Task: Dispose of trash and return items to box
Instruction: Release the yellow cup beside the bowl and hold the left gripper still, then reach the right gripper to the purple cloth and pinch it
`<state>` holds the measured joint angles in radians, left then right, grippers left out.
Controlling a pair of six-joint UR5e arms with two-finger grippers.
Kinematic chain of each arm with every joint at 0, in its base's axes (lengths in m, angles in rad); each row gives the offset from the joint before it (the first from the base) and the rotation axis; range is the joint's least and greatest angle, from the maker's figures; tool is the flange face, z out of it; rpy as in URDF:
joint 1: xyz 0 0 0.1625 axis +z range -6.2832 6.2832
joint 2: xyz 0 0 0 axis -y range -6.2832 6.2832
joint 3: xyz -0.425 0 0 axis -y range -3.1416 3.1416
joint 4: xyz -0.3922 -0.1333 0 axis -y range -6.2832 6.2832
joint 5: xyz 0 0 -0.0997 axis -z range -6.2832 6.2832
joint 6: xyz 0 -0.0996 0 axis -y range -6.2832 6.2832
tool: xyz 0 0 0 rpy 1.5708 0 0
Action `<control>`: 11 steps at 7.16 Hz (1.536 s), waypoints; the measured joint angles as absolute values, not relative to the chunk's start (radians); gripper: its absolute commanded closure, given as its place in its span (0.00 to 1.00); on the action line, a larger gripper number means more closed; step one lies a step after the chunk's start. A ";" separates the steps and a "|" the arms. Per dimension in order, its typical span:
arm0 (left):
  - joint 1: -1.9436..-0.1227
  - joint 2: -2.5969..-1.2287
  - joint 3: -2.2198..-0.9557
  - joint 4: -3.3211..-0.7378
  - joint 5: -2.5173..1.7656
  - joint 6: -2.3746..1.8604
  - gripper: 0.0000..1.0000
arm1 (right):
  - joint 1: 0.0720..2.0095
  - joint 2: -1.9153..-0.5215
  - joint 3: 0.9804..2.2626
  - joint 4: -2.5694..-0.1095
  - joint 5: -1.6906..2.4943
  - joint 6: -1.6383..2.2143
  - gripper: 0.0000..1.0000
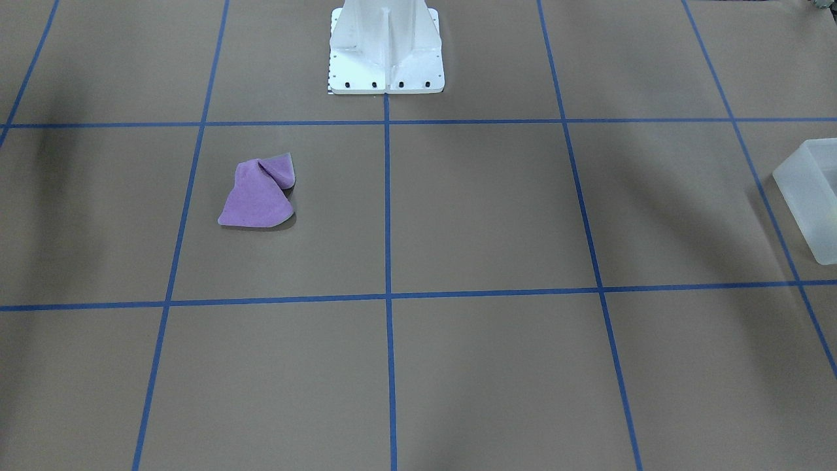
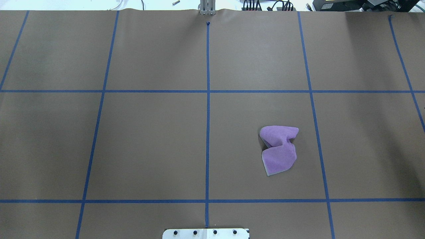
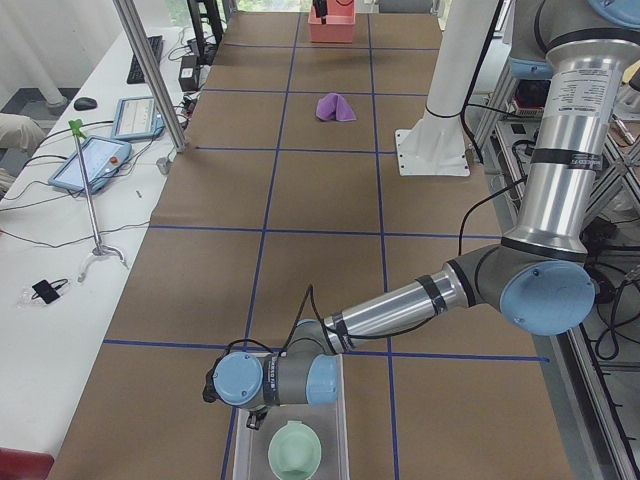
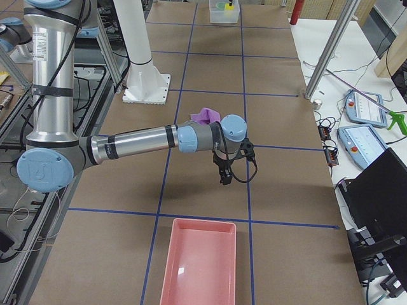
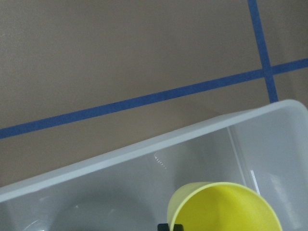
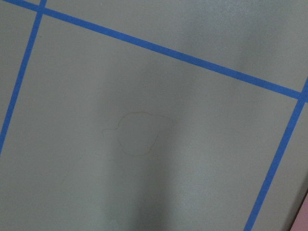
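The frosted translucent box [image 3: 343, 415] stands at the table end near my left arm; it also shows at the right edge of the front view [image 1: 811, 196]. The yellow cup is in my left gripper, over it. My left gripper [image 3: 252, 420] hangs over the box. In the left wrist view the yellow cup [image 5: 226, 207] is close below the camera, above the box's rim [image 5: 144, 149], with a black fingertip [image 5: 170, 226] at its rim. My right gripper [image 4: 224, 175] points down above bare table; it is open.
A crumpled purple cloth [image 2: 279, 149] lies on the table's right half, just beyond my right wrist [image 4: 206, 115]. A pink tray [image 4: 197, 267] sits at the table's right end. The white pedestal [image 1: 386, 52] stands at the robot's side of the table.
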<state>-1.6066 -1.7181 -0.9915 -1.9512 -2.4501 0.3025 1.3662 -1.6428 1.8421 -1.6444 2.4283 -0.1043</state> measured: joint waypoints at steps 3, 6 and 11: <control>-1.606 -1.721 -1.011 -1.950 -2.454 0.304 0.03 | 1.365 -1.640 1.838 -1.644 2.428 -0.104 0.00; -1.606 -1.731 -1.153 -1.824 -2.467 0.268 0.03 | 1.365 -1.631 1.840 -1.644 2.422 -0.082 0.00; -1.326 -1.726 -1.681 -1.642 -2.420 -0.465 0.02 | 1.178 -1.546 1.968 -1.643 2.334 0.375 0.00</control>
<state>-1.3261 -1.7261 -1.6806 -1.6423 -2.4195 -0.4655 1.1782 -1.5464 1.9677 -1.6434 2.3345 0.3750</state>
